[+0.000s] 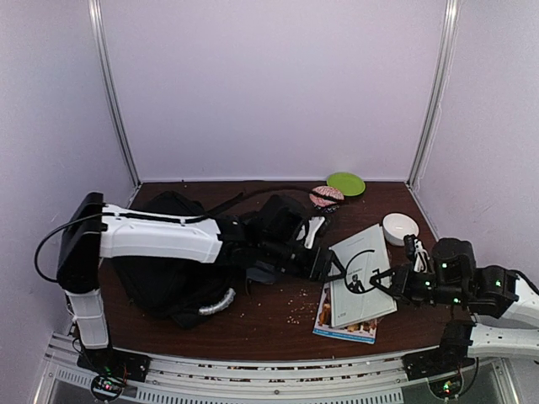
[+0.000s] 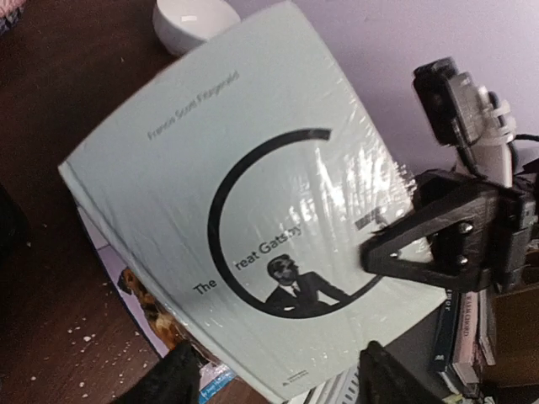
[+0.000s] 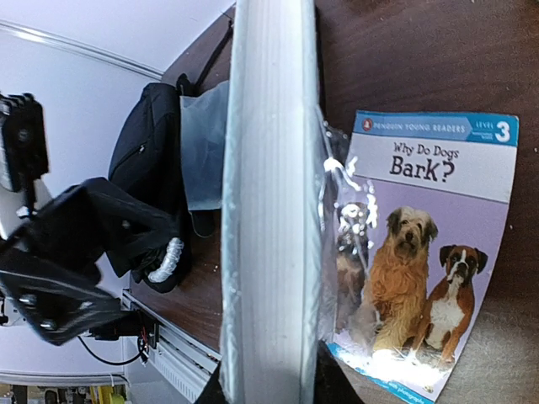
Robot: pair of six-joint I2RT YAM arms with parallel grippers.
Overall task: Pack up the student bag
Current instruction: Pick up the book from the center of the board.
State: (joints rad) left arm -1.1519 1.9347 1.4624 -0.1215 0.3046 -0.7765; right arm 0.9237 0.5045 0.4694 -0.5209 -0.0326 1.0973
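Note:
The black student bag (image 1: 164,278) lies at the left of the table, its silvery handle (image 1: 217,301) towards the front. It also shows in the right wrist view (image 3: 147,143). My right gripper (image 1: 389,282) is shut on the edge of a pale "The Great Gatsby" book (image 1: 362,271) and holds it tilted up. In the right wrist view its page edge (image 3: 269,210) stands between my right gripper's fingers (image 3: 268,379). My left gripper (image 1: 324,263) is open at the book's opposite side. In the left wrist view my left gripper (image 2: 286,383) straddles the book's (image 2: 210,168) near edge.
A "Why Do Dogs Bark?" book (image 3: 429,252) lies flat under the held book (image 1: 345,326). A white bowl (image 1: 400,227), a green plate (image 1: 345,183) and a pink object (image 1: 327,195) stand at the back right. A grey pouch (image 3: 206,143) lies beside the bag. Crumbs are scattered on the table (image 1: 299,307).

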